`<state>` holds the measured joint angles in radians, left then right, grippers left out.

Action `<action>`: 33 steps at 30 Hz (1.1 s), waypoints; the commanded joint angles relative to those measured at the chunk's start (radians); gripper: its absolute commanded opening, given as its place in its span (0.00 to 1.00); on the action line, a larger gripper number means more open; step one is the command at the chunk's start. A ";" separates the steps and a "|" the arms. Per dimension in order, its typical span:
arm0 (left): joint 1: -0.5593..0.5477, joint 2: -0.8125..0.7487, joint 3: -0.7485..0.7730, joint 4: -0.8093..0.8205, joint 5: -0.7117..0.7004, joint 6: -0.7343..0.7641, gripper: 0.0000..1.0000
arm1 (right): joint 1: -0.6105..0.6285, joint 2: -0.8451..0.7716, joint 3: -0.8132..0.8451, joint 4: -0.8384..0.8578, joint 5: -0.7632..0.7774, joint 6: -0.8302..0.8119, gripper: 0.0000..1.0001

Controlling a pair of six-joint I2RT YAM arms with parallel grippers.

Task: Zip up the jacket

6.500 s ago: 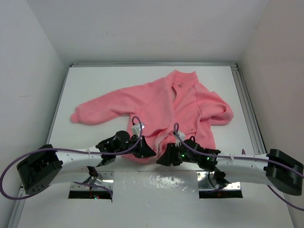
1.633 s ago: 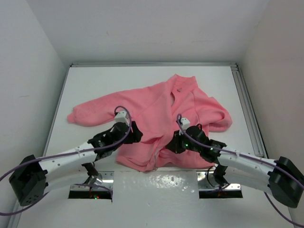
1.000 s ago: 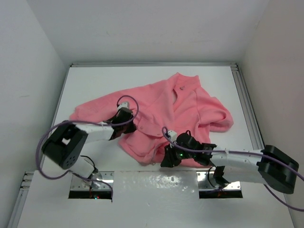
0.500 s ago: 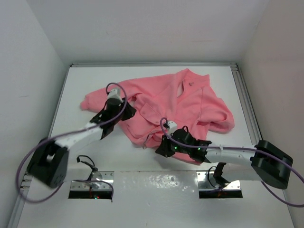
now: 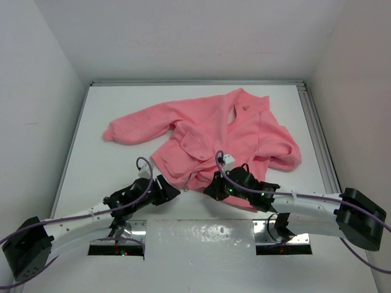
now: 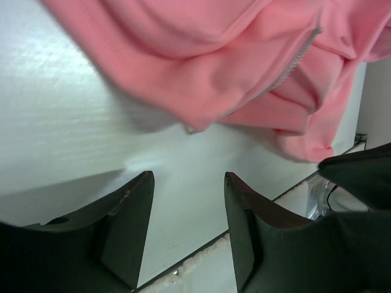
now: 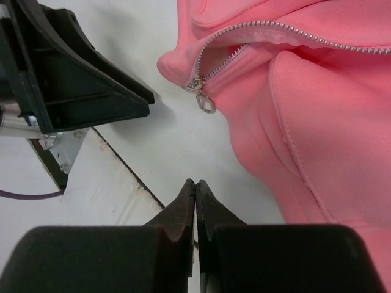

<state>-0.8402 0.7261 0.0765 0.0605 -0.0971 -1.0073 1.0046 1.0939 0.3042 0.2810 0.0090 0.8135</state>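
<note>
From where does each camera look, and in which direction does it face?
Top external: above and behind the bases, looking down on the table, the jacket and both arms.
Left wrist: low over the table, facing the jacket's hem; its open left end effector shows.
Right wrist: facing the zipper pull; its shut right end effector shows.
Both wrist views share the hem's zipper end.

jacket (image 7: 305, 91) cropped in wrist views, hem partly covered

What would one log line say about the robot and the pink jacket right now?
jacket: zipper open | zipper pull: at bottom hem, ungripped | left gripper: open, empty | right gripper: shut, empty, facing pull
</note>
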 commanded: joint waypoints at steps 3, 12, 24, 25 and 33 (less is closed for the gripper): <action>-0.017 0.085 -0.038 0.241 -0.006 -0.100 0.50 | 0.005 -0.040 0.000 -0.006 0.016 0.009 0.00; -0.017 0.277 -0.067 0.544 -0.038 -0.083 0.52 | 0.005 -0.068 -0.005 -0.045 -0.006 0.006 0.00; -0.017 0.395 -0.076 0.668 -0.064 -0.071 0.46 | 0.005 -0.063 0.016 -0.054 -0.027 -0.004 0.00; -0.017 0.395 -0.076 0.668 -0.069 -0.073 0.46 | 0.005 -0.063 0.018 -0.055 -0.027 -0.004 0.00; -0.017 0.473 -0.086 0.743 -0.113 -0.050 0.39 | 0.005 -0.058 0.027 -0.054 -0.032 0.003 0.00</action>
<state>-0.8501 1.1721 0.0425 0.6857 -0.1814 -1.0760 1.0046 1.0405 0.3004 0.2066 -0.0116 0.8158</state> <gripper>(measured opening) 0.390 0.002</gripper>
